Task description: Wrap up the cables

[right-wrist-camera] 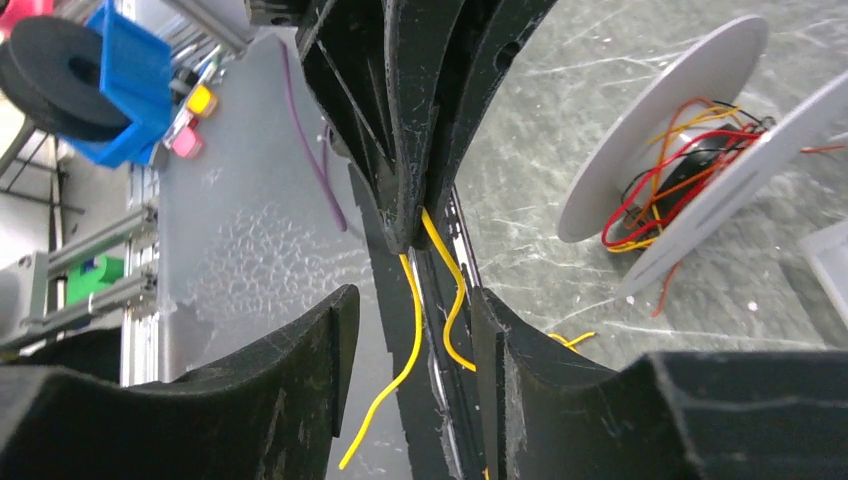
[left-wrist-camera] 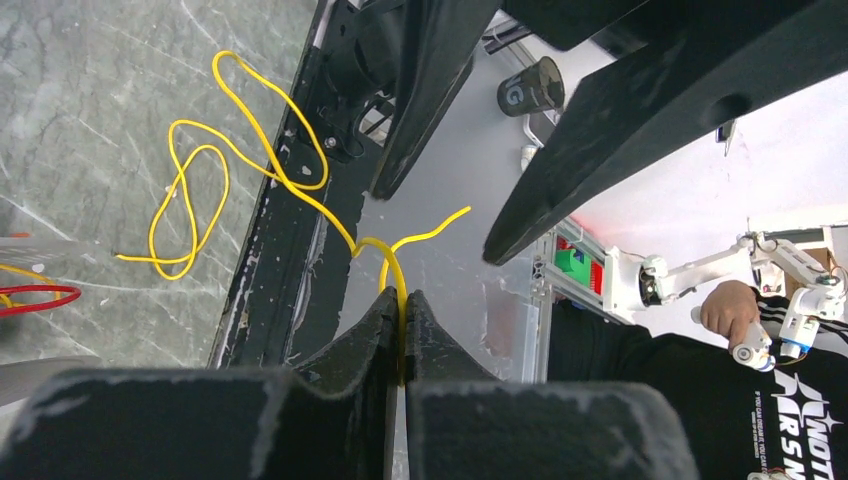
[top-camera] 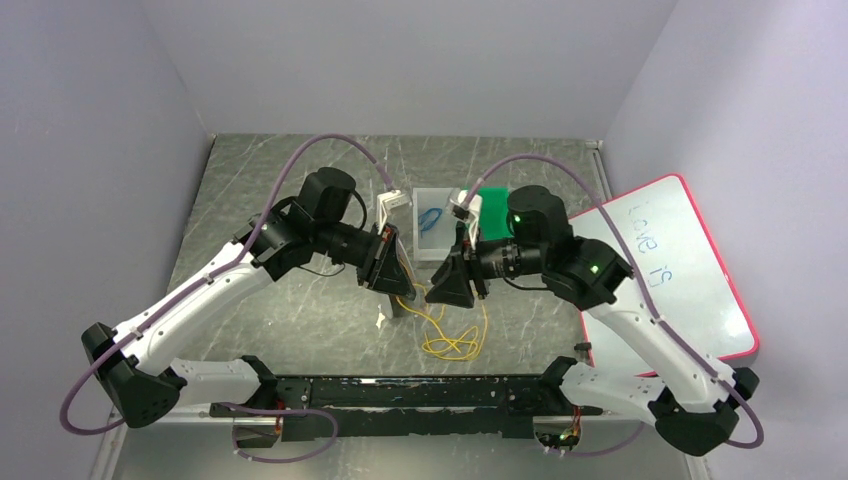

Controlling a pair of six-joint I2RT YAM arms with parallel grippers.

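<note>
One cable [left-wrist-camera: 372, 243] (left claw [left-wrist-camera: 402, 305] pinching) apparently droops tableward.

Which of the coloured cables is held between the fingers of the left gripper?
The yellow cable: the left gripper is shut on it. The red and orange ones sit wound on the grey spool, not gripped.

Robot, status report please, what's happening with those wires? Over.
Left gripper shut on yellow cable. Right gripper open, gripping nothing. Spool aside; nothing seen blocking.
</note>
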